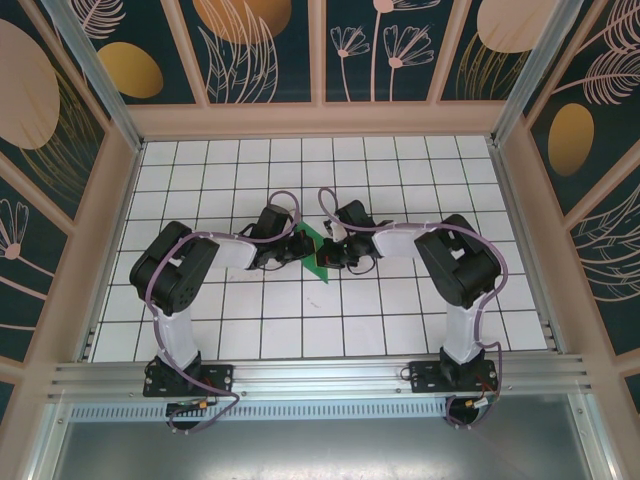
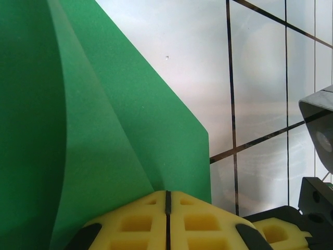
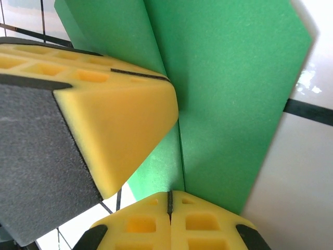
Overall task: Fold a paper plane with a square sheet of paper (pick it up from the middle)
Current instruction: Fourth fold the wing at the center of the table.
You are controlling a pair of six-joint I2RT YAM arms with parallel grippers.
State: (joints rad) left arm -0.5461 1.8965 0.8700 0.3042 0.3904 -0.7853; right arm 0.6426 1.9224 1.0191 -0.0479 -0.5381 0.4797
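The green sheet of paper (image 1: 319,257) is folded along a centre crease and lies on the tiles between both grippers at mid-table. My left gripper (image 1: 300,247) is shut on one end; in the left wrist view its yellow pads (image 2: 136,223) pinch the paper (image 2: 93,130) at the crease. My right gripper (image 1: 333,250) is shut on the opposite side, its pads (image 3: 202,224) closed on the paper (image 3: 229,94) at the fold line. The left gripper's yellow finger (image 3: 112,117) shows close by in the right wrist view, against the paper. The lower point of the paper lies toward the near side.
The white tiled table (image 1: 400,180) is walled by wooden rails (image 1: 110,230) on the left, right and back. Both arm bases (image 1: 185,375) sit at the near edge. The right gripper's grey body (image 2: 318,130) shows at the edge of the left wrist view.
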